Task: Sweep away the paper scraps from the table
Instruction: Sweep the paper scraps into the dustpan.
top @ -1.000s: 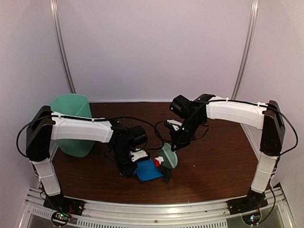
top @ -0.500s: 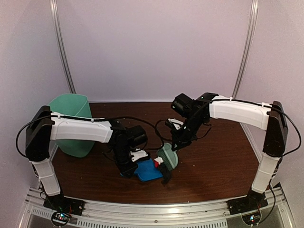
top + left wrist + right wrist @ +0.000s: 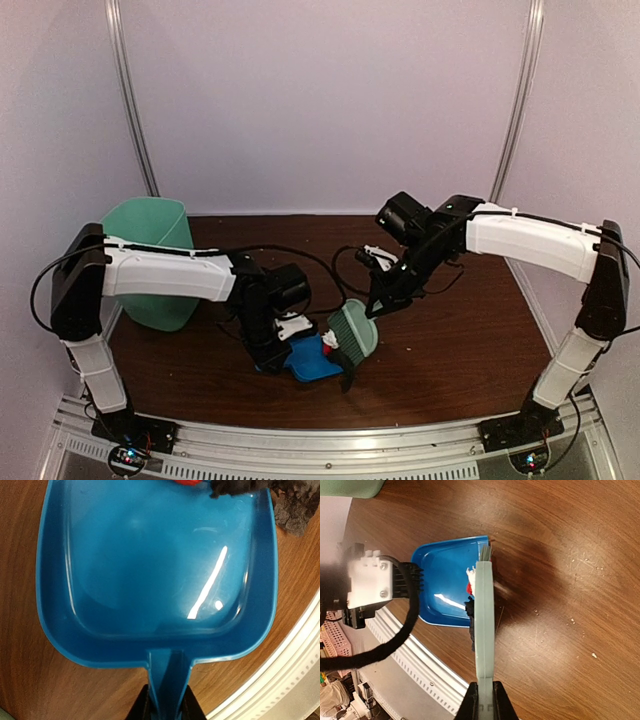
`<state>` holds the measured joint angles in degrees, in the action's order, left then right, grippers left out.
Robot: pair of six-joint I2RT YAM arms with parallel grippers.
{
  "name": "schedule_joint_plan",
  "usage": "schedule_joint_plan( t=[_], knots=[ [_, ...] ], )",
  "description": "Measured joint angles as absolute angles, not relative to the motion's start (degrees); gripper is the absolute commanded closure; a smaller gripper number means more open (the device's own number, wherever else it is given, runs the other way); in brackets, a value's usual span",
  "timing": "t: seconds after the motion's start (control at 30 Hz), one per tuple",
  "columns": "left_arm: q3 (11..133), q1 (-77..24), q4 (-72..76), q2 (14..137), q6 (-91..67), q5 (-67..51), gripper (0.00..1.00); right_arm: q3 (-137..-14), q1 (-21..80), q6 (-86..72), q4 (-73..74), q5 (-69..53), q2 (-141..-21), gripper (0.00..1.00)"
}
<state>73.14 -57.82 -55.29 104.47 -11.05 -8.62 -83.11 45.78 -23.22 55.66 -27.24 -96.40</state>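
While the left gripper (image 3: 167, 707) clamps the short handle of the blue dustpan (image 3: 150, 570), we see the pan lying flat on the table (image 3: 450, 350) straight ahead of its fingers, with its mouth pointing away from them. The right gripper (image 3: 483, 700) is clenched on the handle of the pale green hand brush (image 3: 483, 620). The brush reaches out ahead of its jaws edge-on, so that the dark bristles (image 3: 240, 486) meet the far lip of the pan. The paper scraps (image 3: 469, 580) that we can make out, one red and one white, sit at that lip. They are across the whole pan from the left gripper's fingertips and tight against the side of the brush head as the right wrist camera shows it. A black tuft lies by them, and it is a scrap, not part of the bristles. The pan's floor nearer the left gripper shows glossy blue plastic with a streak of glare. Well off to the outer side of the left gripper, behind its arm, the mint-green bin (image 3: 150, 262) stands on the table. The two grippers are near each other, with the dustpan between them.
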Motion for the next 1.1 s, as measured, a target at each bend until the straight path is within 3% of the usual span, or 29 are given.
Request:
schedule_joint_plan(
  t=[0.47,1.1],
  knots=[
    [66.83,-59.90,-53.43,96.12,-14.57,-10.74,1.00,-74.30,44.69,-27.35,47.70,-33.01,-88.09,1.00],
    [60.66,-63.96,-57.08,91.92,-18.79,-10.09,1.00,-69.41,42.81,-31.51,61.93,-17.67,-82.87,1.00]
  ],
)
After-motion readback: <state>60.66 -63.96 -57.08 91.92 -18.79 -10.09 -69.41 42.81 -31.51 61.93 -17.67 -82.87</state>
